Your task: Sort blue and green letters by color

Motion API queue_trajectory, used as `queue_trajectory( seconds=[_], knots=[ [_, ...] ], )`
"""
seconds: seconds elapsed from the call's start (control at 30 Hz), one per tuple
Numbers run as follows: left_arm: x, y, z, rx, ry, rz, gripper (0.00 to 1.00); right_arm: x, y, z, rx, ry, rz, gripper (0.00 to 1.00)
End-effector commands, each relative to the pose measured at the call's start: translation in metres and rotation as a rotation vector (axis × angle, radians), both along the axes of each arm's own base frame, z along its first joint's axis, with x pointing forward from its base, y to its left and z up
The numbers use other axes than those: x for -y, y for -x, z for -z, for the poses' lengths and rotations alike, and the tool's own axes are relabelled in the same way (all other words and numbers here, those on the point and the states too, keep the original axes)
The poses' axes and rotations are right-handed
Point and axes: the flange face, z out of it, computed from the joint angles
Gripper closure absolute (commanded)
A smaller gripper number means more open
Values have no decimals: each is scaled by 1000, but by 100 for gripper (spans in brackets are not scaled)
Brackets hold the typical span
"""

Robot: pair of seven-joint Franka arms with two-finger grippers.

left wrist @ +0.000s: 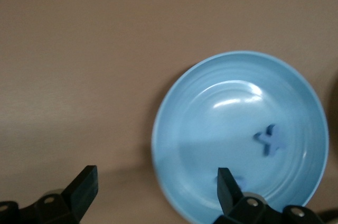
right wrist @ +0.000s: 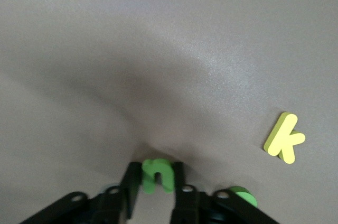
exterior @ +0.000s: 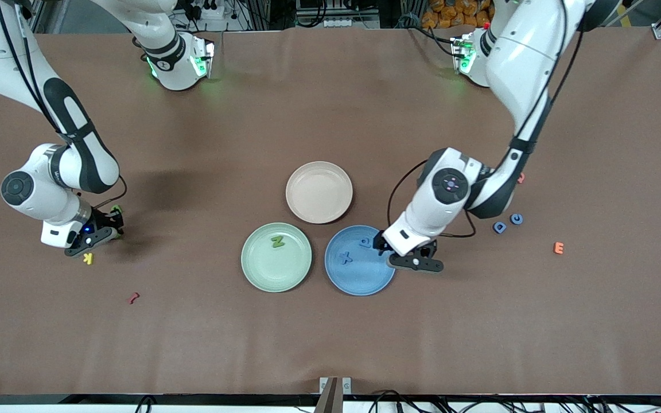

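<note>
My right gripper is shut on a small green letter n, low over the table at the right arm's end. A second green piece lies right beside its fingers. My left gripper hangs open and empty over the edge of the blue plate. That plate holds a blue X and a blue P. In the left wrist view the X shows inside the blue plate. A green Z lies in the green plate. Blue D and C lie on the table.
An empty beige plate sits farther from the camera than the two coloured plates. A yellow K lies next to the right gripper, also shown as the K. A dark red piece and an orange E lie loose.
</note>
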Motion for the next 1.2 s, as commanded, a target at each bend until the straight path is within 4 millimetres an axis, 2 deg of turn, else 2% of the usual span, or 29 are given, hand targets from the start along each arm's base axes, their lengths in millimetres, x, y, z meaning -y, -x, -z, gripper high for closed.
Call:
queue_trajectory(
  seconds=[0.0, 0.07, 0.17, 0.3, 0.43, 0.6, 0.77, 1.0, 1.17],
  knots=[
    [-47, 14, -26, -59, -19, 73, 0, 6, 3, 3, 10, 1, -10, 92],
    [-61, 28, -30, -75, -30, 79, 0, 5, 2, 2, 10, 1, -8, 100],
    [-78, 47, -40, -73, -65, 110, 0, 5, 1, -1, 12, 0, -2, 100],
    [-89, 71, -50, -70, -102, 149, 0, 2, -2, -9, 22, -4, 12, 100],
    [-103, 83, -57, -64, -125, 175, 0, -4, -5, -14, 32, -6, 29, 100],
    [-131, 75, -58, -50, -142, 283, 0, -19, -10, -25, 40, -9, 58, 100],
    [-156, 67, -47, -49, -158, 461, 0, -33, -19, -40, 8, -13, 87, 100],
    [-195, 56, -19, -63, -170, 659, 0, -55, -24, -52, -8, -13, 127, 100],
    [-223, 48, 7, -69, -213, 722, 0, -75, -26, -59, -16, -12, 157, 100]
  ],
)
